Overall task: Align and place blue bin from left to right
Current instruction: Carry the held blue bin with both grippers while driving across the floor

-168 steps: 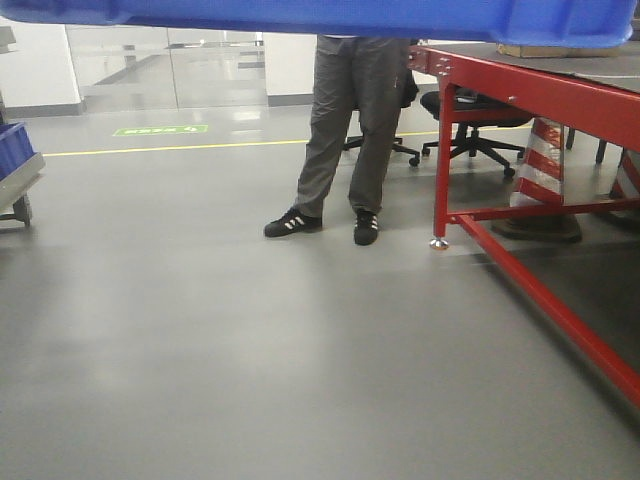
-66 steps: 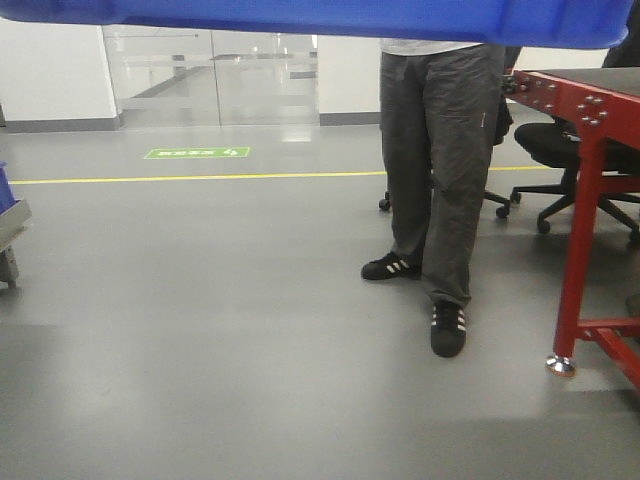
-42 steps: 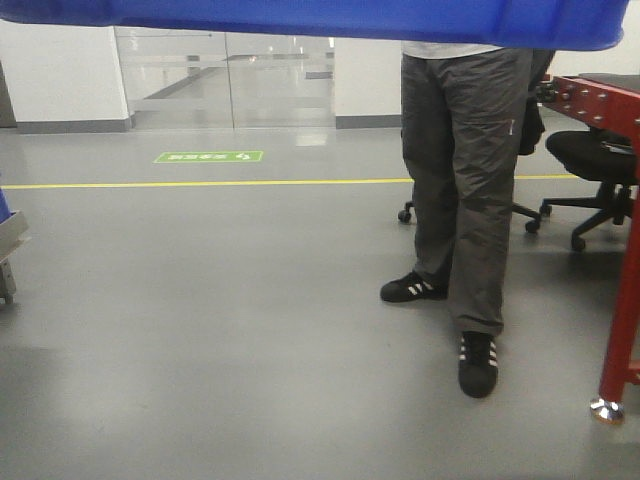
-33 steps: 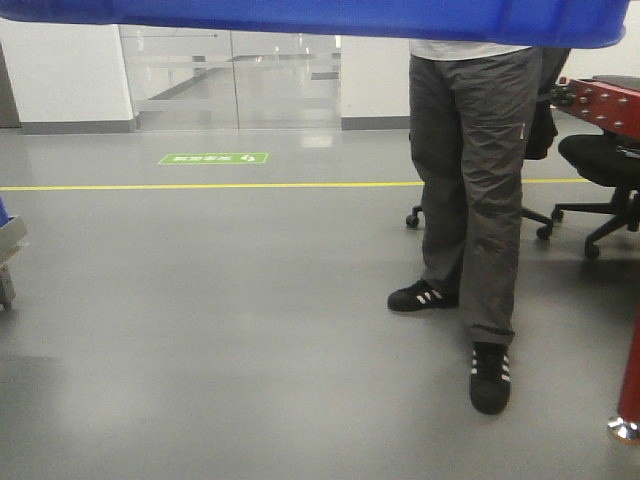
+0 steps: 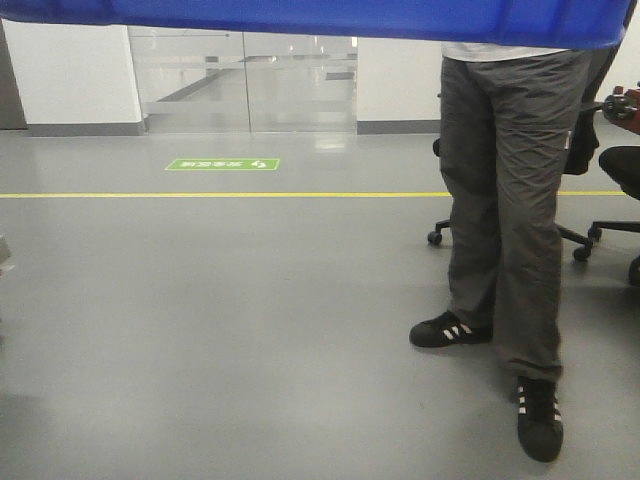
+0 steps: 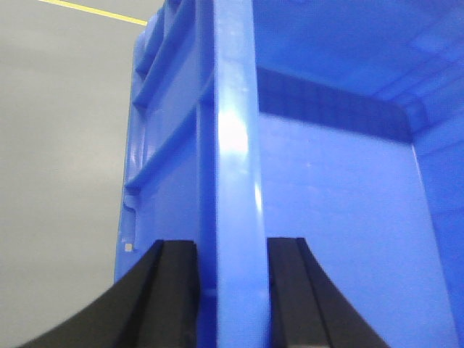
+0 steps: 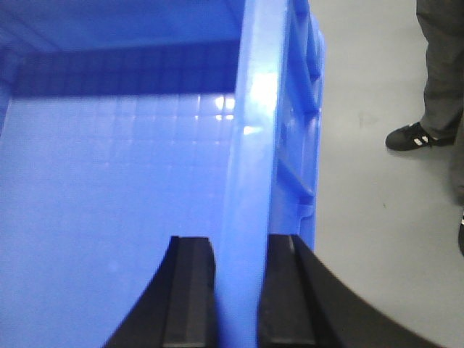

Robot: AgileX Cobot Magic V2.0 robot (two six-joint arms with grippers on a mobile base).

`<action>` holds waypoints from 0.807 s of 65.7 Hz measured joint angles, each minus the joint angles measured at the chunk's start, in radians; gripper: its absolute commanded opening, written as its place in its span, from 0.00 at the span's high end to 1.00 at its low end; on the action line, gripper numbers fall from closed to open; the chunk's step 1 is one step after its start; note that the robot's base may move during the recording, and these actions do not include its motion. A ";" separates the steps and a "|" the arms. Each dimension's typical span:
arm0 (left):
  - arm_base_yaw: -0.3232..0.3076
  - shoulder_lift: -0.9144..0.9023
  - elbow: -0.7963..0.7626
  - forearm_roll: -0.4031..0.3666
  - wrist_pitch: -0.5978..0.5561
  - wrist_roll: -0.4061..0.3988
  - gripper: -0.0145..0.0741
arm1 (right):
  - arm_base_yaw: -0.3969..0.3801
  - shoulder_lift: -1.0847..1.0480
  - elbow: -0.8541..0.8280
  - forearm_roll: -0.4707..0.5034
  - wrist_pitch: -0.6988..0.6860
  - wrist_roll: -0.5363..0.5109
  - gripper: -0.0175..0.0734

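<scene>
The blue bin point(image 5: 320, 18) hangs above the floor, its underside filling the top edge of the front view. My left gripper point(image 6: 232, 290) is shut on the bin's left rim point(image 6: 235, 145), one black finger inside the wall and one outside. My right gripper point(image 7: 239, 297) is shut on the bin's right rim point(image 7: 254, 130) in the same way. The blue bin's inside point(image 7: 109, 181) looks empty.
A person in grey trousers point(image 5: 510, 200) with black shoes point(image 5: 538, 420) stands close at the right. An office chair point(image 5: 610, 190) and the tip of the red table point(image 5: 625, 100) show at the far right. A yellow floor line point(image 5: 200, 194) and glass doors point(image 5: 250, 80) lie behind.
The view has swung left: the red table and chairs have slid almost out at the right, and the cart at the left has left the view. The person appears closer and further right. Both grippers keep the bin.
</scene>
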 measured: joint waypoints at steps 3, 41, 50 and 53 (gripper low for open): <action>0.000 0.000 0.000 0.000 0.000 0.000 0.96 | 0.000 0.000 0.000 0.000 0.000 0.000 0.89; 0.000 0.004 0.000 -0.002 0.000 0.000 0.96 | 0.000 0.000 0.000 0.000 -0.002 -0.002 0.89; 0.000 0.016 0.000 -0.002 0.000 0.000 0.96 | 0.000 0.000 0.000 -0.002 -0.002 -0.002 0.89; 0.000 0.022 0.000 -0.004 0.000 0.000 0.96 | 0.000 0.000 0.000 -0.004 -0.002 -0.002 0.89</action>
